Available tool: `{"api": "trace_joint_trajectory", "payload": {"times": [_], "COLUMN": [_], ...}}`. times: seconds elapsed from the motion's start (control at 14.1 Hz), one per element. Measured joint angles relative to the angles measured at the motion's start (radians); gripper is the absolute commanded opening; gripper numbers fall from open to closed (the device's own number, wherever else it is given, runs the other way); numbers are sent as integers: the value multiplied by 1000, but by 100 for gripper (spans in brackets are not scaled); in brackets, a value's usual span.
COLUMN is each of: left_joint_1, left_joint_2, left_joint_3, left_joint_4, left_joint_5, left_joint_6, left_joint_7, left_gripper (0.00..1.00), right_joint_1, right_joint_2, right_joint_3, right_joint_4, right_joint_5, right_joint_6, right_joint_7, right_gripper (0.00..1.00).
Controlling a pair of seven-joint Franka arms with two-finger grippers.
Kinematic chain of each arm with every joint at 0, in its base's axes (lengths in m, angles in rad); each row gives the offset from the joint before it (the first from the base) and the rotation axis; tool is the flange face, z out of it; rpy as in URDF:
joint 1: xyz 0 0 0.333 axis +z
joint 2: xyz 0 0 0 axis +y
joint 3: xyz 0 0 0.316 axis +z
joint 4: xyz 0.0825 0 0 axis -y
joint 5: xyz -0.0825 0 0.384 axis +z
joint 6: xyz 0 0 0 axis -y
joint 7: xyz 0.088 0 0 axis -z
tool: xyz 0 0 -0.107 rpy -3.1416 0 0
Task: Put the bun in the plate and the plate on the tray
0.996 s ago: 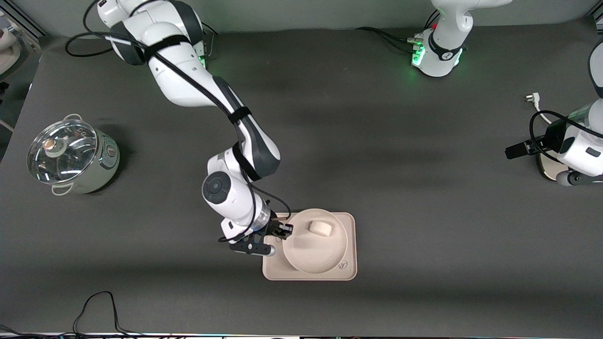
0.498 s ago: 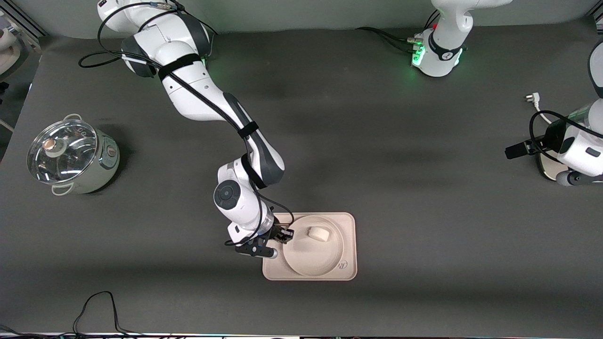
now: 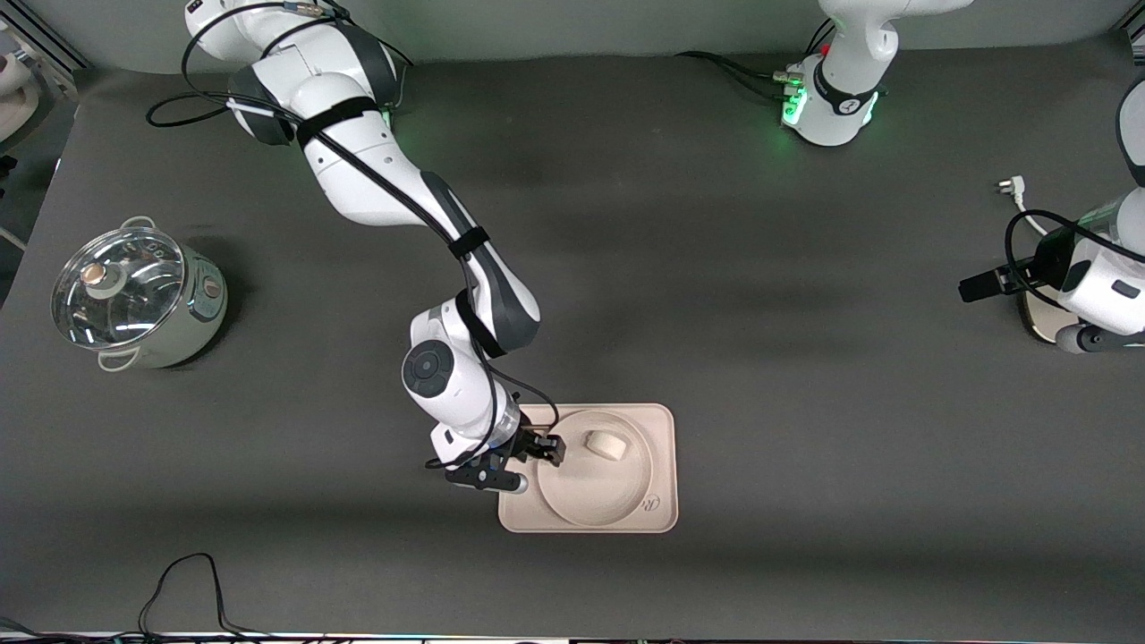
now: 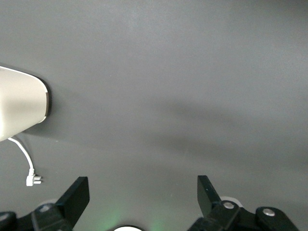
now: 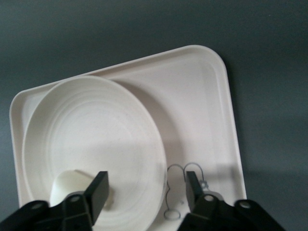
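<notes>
The round cream plate lies flat on the rectangular tray, and the small white bun rests in the plate. My right gripper is low at the plate's edge toward the right arm's end of the table. In the right wrist view the right gripper is open, with one finger over the plate beside the bun and the other over the tray. The plate's rim lies between them. My left gripper waits open and empty over bare table, as the left wrist view shows.
A cream-white pot with a glass lid stands at the right arm's end of the table. A white plug and cable lie near the left arm. A cream round thing is partly hidden under the left arm. A black cable loops at the front edge.
The plate with the bun has come down from a raised tilt to lie flat on the tray. My right gripper went down with it and now stands open at the rim. The left arm has not moved.
</notes>
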Motion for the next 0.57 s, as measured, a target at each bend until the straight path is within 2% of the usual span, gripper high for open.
{"api": "trace_joint_trajectory", "payload": {"times": [0.28, 0.57], "left_joint_1": [0, 0], "left_joint_2": [0, 0], "left_joint_3": [0, 0], "left_joint_4": [0, -1], "left_joint_5": [0, 0], "left_joint_6": [0, 0], "left_joint_7": [0, 2], "left_gripper": [100, 100], "right_joint_1": [-7, -92], "right_joint_2": [-161, -450], "right_joint_3": [-29, -32], "right_joint_4": [2, -111], "right_joint_5": [-3, -75], "right_joint_6": [-271, -539], "right_joint_7": [0, -21], "right_gripper": [100, 100]}}
